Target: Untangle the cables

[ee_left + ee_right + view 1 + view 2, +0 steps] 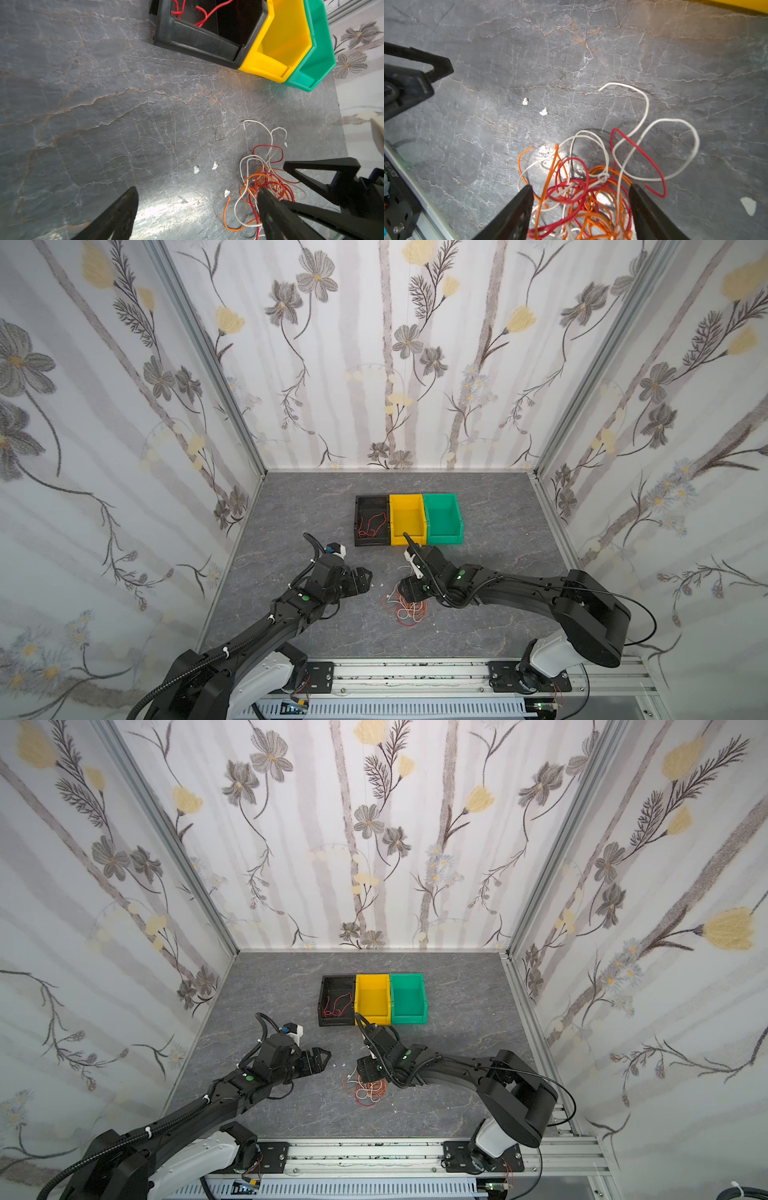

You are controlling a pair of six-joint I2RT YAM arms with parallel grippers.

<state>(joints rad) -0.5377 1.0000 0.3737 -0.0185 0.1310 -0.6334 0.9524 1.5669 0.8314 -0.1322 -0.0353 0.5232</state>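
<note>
The right gripper (580,189) hangs low over the cables (409,608), jaws wide, one finger on each side of the knotted red, orange and white heap. Nothing is pinched yet. The left gripper (197,190) is also wide and empty. In both top views it sits at the heap's 9 o'clock, near but not touching.

The likely faults:
- The two grippers could knock together, since they are close.
- A bite across the whole heap would lift the strands as one lump and pull the knot tighter.
- The thin white loops at its 12 o'clock side could slip free or snag a finger.

The table (311,506) is bare at the heap's 9 and 6 o'clock, with its front edge beyond at 6. The right arm lies over the 3 o'clock side.

At 12 o'clock the black bin (357,522), yellow bin (409,538) and green bin (444,538) stand touching in a row. The black bin holds a loose red cable (370,524). A pull that way may catch a lip.

Small white scraps (525,101) lie at about 10 o'clock. They could be mistaken for wire ends.
</note>
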